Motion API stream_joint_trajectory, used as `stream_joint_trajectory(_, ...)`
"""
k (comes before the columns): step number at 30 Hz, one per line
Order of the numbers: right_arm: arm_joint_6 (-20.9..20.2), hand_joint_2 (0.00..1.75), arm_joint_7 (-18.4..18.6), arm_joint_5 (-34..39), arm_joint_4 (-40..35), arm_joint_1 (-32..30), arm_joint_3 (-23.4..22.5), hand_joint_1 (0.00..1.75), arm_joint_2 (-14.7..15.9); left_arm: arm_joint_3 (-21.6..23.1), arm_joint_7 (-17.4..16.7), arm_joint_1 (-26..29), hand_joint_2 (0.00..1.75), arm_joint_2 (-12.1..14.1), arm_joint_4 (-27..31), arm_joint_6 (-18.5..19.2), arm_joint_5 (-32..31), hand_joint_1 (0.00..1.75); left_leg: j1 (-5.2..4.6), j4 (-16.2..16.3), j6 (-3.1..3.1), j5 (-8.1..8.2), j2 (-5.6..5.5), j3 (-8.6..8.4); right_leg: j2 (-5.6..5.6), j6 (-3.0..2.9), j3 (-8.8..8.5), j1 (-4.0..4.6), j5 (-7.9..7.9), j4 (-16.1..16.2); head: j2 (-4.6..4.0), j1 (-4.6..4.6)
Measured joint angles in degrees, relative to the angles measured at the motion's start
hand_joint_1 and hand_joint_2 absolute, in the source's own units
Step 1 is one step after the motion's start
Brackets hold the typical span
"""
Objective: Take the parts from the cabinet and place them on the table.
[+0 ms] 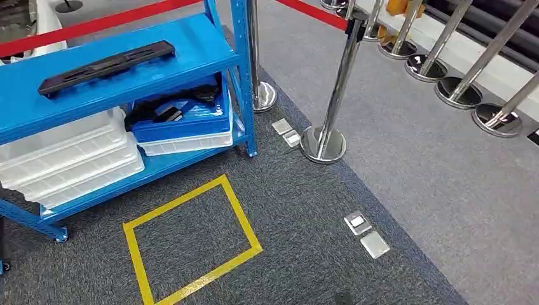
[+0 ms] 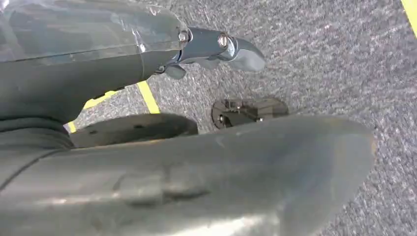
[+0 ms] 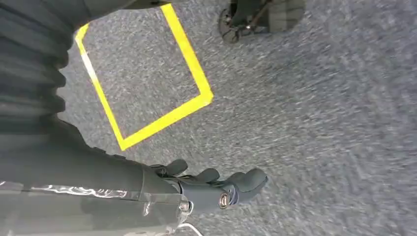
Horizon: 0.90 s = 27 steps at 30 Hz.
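Note:
A blue cabinet (image 1: 210,47) stands at the upper left in the head view. A long flat black part (image 1: 107,65) lies on its top shelf. On the lower shelf a blue bin (image 1: 184,124) holds more black parts (image 1: 166,111), stacked on white bins (image 1: 70,159). My left hand (image 2: 211,46) hangs over the grey carpet with its fingers stretched out and nothing in them. High above the carpet near the yellow tape, my right hand (image 3: 211,189) has loosely spread fingers that hold nothing.
A yellow taped square (image 1: 191,238) marks the carpet in front of the cabinet. Chrome stanchions (image 1: 324,143) with a red belt (image 1: 95,25) stand beside the cabinet, and more bases (image 1: 454,89) line the right. Metal floor plates (image 1: 365,232) lie in the carpet.

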<state>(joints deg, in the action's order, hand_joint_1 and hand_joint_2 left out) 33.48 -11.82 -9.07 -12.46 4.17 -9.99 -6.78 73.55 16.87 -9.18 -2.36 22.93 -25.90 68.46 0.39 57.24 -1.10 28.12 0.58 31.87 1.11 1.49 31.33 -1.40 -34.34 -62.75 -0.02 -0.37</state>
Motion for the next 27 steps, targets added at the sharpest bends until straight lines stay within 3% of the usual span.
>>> stream_joint_trajectory(2,0.0,1.75,0.0,0.0,0.0,-0.1,0.0,0.00,0.0,0.0,0.0,0.0,0.00,0.0,0.0,0.0,0.0,0.00,-0.17,0.0,-0.23,0.12,-0.48,0.01,-0.78,0.04,4.38,0.08,-4.09,-8.9,0.00,0.63)
stream_joint_trajectory(3,0.0,1.75,0.0,0.0,0.0,-0.2,0.0,0.00,0.0,0.0,0.0,0.0,0.00,0.0,0.0,0.0,0.0,0.00,-0.28,0.1,-0.31,0.17,-0.87,0.00,-0.85,0.08,6.26,0.10,-4.97,-12.4,0.00,0.59)
stream_joint_trajectory(4,0.0,1.75,0.1,0.0,0.0,-0.4,0.1,0.00,0.0,0.0,0.0,0.1,0.00,0.0,0.0,0.0,0.0,0.00,-0.30,0.2,-0.32,0.21,-1.35,-0.04,-0.85,0.07,6.90,0.09,-4.20,-13.2,0.00,0.59)
stream_joint_trajectory(5,0.0,1.75,0.1,0.0,0.0,-0.5,0.1,0.00,0.0,0.0,0.0,0.1,0.00,0.0,0.0,0.0,0.0,0.00,-0.29,0.3,-0.32,0.28,-1.83,-0.13,-0.85,0.03,6.27,0.08,-2.39,-11.3,0.00,0.63)
stream_joint_trajectory(6,0.0,1.75,0.1,0.0,0.0,-0.5,0.2,0.00,0.0,0.0,0.0,0.1,0.00,0.0,0.0,0.0,0.0,0.00,-0.26,0.4,-0.17,0.44,-2.32,-0.27,-0.97,-0.07,4.53,0.04,0.46,-7.1,0.00,0.63)
stream_joint_trajectory(7,0.0,1.75,0.1,0.0,0.0,-0.4,0.2,0.00,0.0,0.0,0.0,0.0,0.00,0.0,0.0,0.0,0.0,0.00,-0.22,0.7,0.08,0.68,-2.79,-0.43,-1.56,-0.22,2.12,-0.02,3.62,-1.5,0.00,0.63)
stream_joint_trajectory(8,0.0,1.75,0.1,0.0,0.0,-0.5,0.3,0.00,0.0,0.0,0.0,0.1,0.00,0.0,0.0,0.0,0.0,0.00,-0.14,1.0,0.39,0.98,-3.07,-0.33,-3.10,-0.39,0.71,-0.12,4.76,2.5,0.00,0.61)
stream_joint_trajectory(9,0.0,1.75,0.2,0.0,0.0,-0.5,0.3,0.00,0.0,0.0,0.0,-0.1,0.00,0.0,0.1,0.0,0.0,0.00,-0.57,1.7,0.85,1.30,-3.35,0.06,-4.09,-0.34,0.23,-0.06,3.98,3.5,0.00,0.50)
stream_joint_trajectory(12,0.0,1.75,0.3,0.1,0.0,-0.4,0.5,0.00,0.1,0.0,0.0,0.0,0.00,0.0,0.1,0.0,0.0,0.00,-0.02,1.3,1.72,0.97,-4.28,0.26,-3.37,-0.99,0.36,0.40,4.01,3.2,0.00,0.39)
stream_joint_trajectory(13,0.0,1.75,0.3,0.0,0.0,-0.4,0.5,0.00,0.0,0.0,0.0,0.1,0.00,0.0,0.1,0.0,0.0,0.00,-0.09,1.5,2.10,1.11,-4.66,0.33,-2.81,-1.47,0.21,-0.04,4.32,3.7,0.00,0.41)
stream_joint_trajectory(14,0.0,1.75,0.3,0.0,0.0,-0.3,0.6,0.00,0.0,0.0,0.0,0.2,0.00,0.0,0.1,0.0,0.0,0.00,-0.06,2.4,2.34,1.80,-3.79,0.31,-2.28,-1.70,0.05,-0.20,4.46,3.9,0.00,0.44)
stream_joint_trajectory(15,0.0,1.75,0.3,0.0,0.0,-0.3,0.7,0.00,0.0,0.0,0.0,0.1,0.00,0.0,0.1,0.0,0.0,0.00,-0.12,4.9,2.78,3.51,-2.41,1.54,-1.93,-1.97,-0.02,-0.25,4.45,4.1,0.00,-0.31)
stream_joint_trajectory(17,0.0,1.75,0.5,0.0,0.0,-0.4,0.8,0.00,0.0,0.0,0.0,0.1,0.00,0.0,0.1,0.0,0.0,0.00,0.18,13.0,3.44,7.43,-1.58,5.58,-0.84,-2.15,-0.05,-0.14,4.34,4.0,0.00,-0.59)
stream_joint_trajectory(18,0.0,1.75,0.6,0.0,0.0,-0.5,0.8,0.00,0.0,0.0,0.0,0.2,0.00,0.0,0.1,0.0,0.0,0.00,0.29,17.0,3.65,8.74,-1.41,7.63,-0.27,-2.18,-0.05,-0.09,4.27,4.0,0.00,-0.63)
stream_joint_trajectory(19,0.0,1.75,0.7,0.0,0.0,-0.5,0.8,0.00,0.1,0.0,0.0,0.3,0.00,0.0,0.1,0.0,0.0,0.00,0.38,18.7,3.74,8.64,-1.26,8.65,0.16,-2.16,-0.08,-0.08,4.19,4.0,0.00,-0.63)
stream_joint_trajectory(20,0.0,1.75,0.7,0.0,0.0,-0.5,0.8,0.00,0.1,0.0,0.0,0.4,0.00,0.1,0.1,0.0,0.0,0.00,0.43,17.3,3.70,7.10,-1.13,8.04,0.54,-2.12,-0.24,-0.08,4.08,4.0,0.00,-0.63)
stream_joint_trajectory(21,0.0,1.75,0.8,0.0,0.0,-0.4,0.8,0.00,0.1,0.0,-0.1,0.4,0.00,0.1,0.1,0.0,0.0,0.00,0.42,13.7,3.60,4.78,-1.01,6.32,0.85,-2.03,-0.45,-0.09,3.95,4.0,0.00,-0.63)
stream_joint_trajectory(23,0.0,1.75,0.8,0.0,0.0,-0.4,0.9,0.00,0.0,0.0,-0.1,0.3,0.00,0.1,0.1,0.0,0.0,0.00,0.35,3.2,3.05,-0.15,0.22,1.15,1.48,-1.72,-1.09,-0.12,3.59,4.0,0.00,-0.66)
stream_joint_trajectory(24,0.0,1.75,0.8,0.0,0.0,-0.3,0.9,0.00,0.0,0.0,-0.1,0.2,0.00,0.1,0.1,0.0,0.0,0.00,-0.16,1.5,2.70,0.73,1.27,0.63,1.75,-1.34,-1.20,0.26,3.33,4.0,0.00,-0.61)
stream_joint_trajectory(27,0.0,1.75,0.9,0.0,0.0,-0.1,0.9,0.00,0.0,0.0,-0.2,0.4,0.00,0.1,0.2,0.0,-0.1,0.00,-0.54,1.6,1.70,0.66,0.40,0.91,2.19,-0.49,-1.50,0.00,3.34,4.4,0.00,-0.53)
